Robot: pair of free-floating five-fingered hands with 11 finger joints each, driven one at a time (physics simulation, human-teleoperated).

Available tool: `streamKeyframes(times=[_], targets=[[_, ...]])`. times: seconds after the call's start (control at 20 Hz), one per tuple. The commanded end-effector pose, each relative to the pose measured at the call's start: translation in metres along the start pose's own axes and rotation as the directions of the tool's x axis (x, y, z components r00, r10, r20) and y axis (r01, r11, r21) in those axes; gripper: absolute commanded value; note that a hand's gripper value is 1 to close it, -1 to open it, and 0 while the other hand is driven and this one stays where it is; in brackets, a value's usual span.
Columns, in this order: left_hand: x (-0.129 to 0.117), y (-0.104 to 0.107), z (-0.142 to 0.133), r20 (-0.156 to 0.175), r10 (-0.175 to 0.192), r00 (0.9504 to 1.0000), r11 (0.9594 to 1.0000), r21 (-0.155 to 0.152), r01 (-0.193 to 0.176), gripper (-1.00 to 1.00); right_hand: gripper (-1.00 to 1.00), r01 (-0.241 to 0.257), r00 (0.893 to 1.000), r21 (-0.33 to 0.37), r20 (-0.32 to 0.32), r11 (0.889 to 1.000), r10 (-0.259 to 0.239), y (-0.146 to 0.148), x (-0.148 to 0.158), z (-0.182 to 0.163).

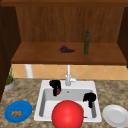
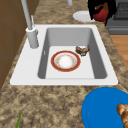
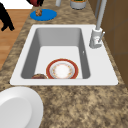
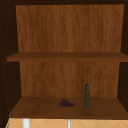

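From the front, the left hand (image 1: pixel 55 85) hung over the sink (image 1: pixel 40 105) with its fingers curled round a small red thing (image 1: pixel 58 91), while the right hand (image 1: pixel 89 98) hovered nearby, fingers drooping loose, and a big red ball (image 1: pixel 67 114) hid the basin floor. The left side view uncovered a red-rimmed plate (image 2: pixel 65 61) and a curved brown piece (image 2: pixel 82 49) down there.

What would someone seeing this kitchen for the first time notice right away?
Probably the big red ball, which hangs in front of the sink in the front view. Behind it float two black hands: the left hand curls round a small red thing, the right hand holds nothing. In the basin lies a red-rimmed plate, and a blue plate with brown food sits on the counter to its left.
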Motion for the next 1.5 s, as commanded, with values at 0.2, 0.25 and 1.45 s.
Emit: streamKeyframes(times=[0.2,0.25,1.45], targets=[[-0.051,-0.051,-0.046,0.005,-0.063,0.9980,0.9978,-0.017,0.063,1.00,0.00,0.000,1.000,0.000,0.000,1.000,0.000,0.000,0.000,0.000],[-0.058,-0.057,-0.050,0.005,-0.063,0.9980,0.9979,-0.016,0.063,1.00,0.00,0.000,1.000,0.000,0.000,1.000,0.000,0.000,0.000,0.000],[-0.257,-0.183,-0.058,-0.007,-0.027,0.9996,0.9996,-0.003,0.027,1.00,0.00,0.000,1.000,0.000,0.000,1.000,0.000,0.000,0.000,0.000]])
